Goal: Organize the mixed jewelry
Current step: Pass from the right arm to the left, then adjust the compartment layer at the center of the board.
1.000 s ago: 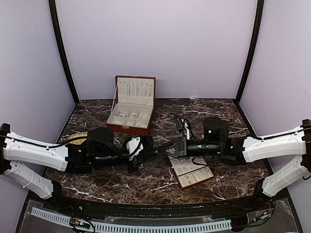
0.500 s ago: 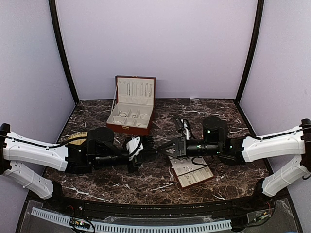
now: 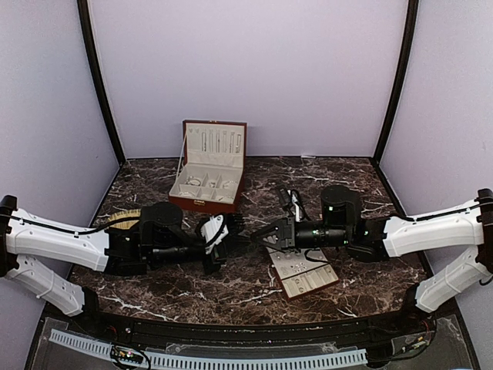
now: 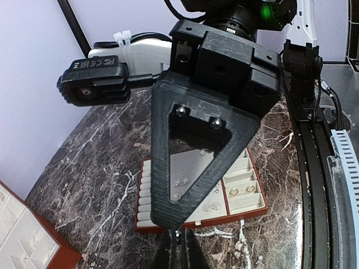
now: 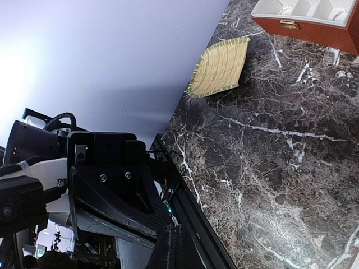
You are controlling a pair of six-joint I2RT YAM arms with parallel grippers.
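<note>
My two grippers meet tip to tip above the middle of the table, the left gripper (image 3: 245, 236) facing the right gripper (image 3: 256, 237). In the left wrist view a tiny silvery stud (image 4: 177, 232) sits in the tips of my shut left gripper (image 4: 178, 236), right under the pointed tip of the right gripper (image 4: 171, 222). The right gripper (image 5: 178, 231) is shut; whether it also grips the stud I cannot tell. Below lies the cream slotted tray (image 4: 224, 217) holding two rings (image 4: 233, 191) and small studs (image 4: 210, 206).
The open red-brown box (image 3: 206, 202) stands at the back, left of centre, also seen at the top of the right wrist view (image 5: 314, 25). A woven straw mat (image 3: 119, 220) lies at the left edge behind my left arm. The tray (image 3: 327, 281) sits under the right arm.
The left gripper's jaws have closed onto the tiny stud at the meeting point. Both arms have stayed almost in place.
</note>
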